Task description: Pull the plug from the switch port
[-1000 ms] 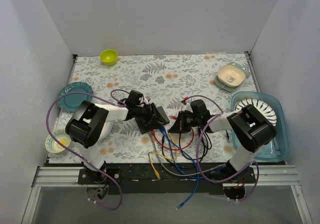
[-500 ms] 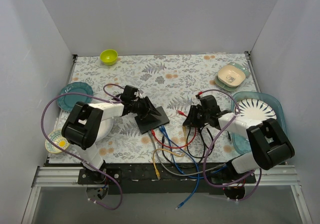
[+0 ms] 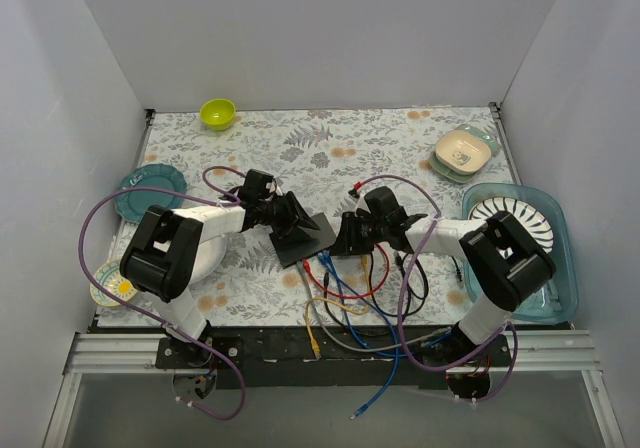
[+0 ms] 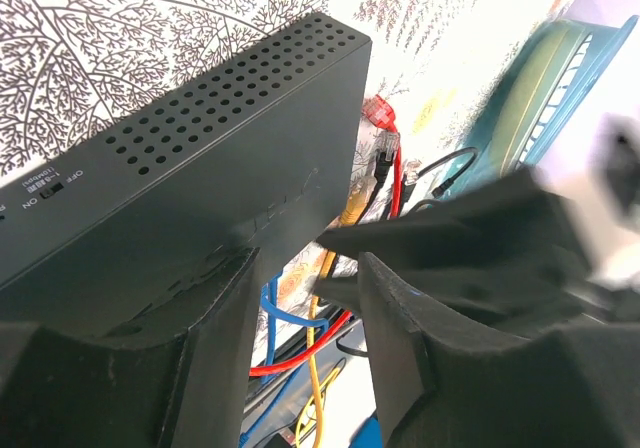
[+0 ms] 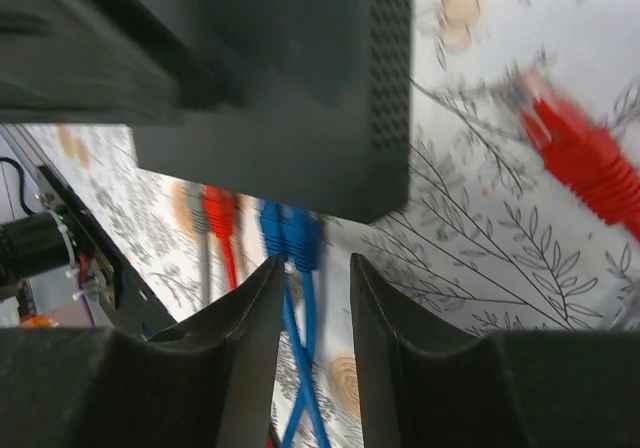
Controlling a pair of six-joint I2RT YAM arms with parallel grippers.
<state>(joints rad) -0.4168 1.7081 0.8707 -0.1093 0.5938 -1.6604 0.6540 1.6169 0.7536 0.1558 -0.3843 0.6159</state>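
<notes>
1. The table (image 3: pixel 400 148), under its leaf-print cloth, fills your top view.
2. The teal tray (image 3: pixel 565 288) sits at the 3 o'clock edge, with a striped plate (image 3: pixel 520 216) lying in it.
3. The switch (image 3: pixel 308 236) lies flat just off the table's centre toward 7 o'clock. Its port edge faces 5 o'clock.
4. Your left gripper (image 3: pixel 288 216) meets the switch from 10 o'clock. In the left wrist view its fingers (image 4: pixel 200 348) stand apart and released. One lies across the switch's plain side, and cables show through the gap.
5. Your right gripper (image 3: pixel 340 243) reaches the port edge from 3 o'clock. In the right wrist view its fingers (image 5: pixel 395 348) are parted, so it too is released. They straddle a blue cable (image 5: pixel 303 368) without pinching it.
6. The cables (image 3: pixel 350 288), red, blue, yellow, grey and black, tangle out from the port edge toward 6 o'clock.
7. Two blue plugs (image 5: pixel 292 236) sit side by side at the port edge, at 7 o'clock from your right fingertips.
8. A red plug (image 5: pixel 222 216) sits just beside the blue plugs at 9 o'clock.
9. A loose red plug (image 5: pixel 575 158), blurred, lies on the cloth at 3 o'clock, apart from the switch.
</notes>
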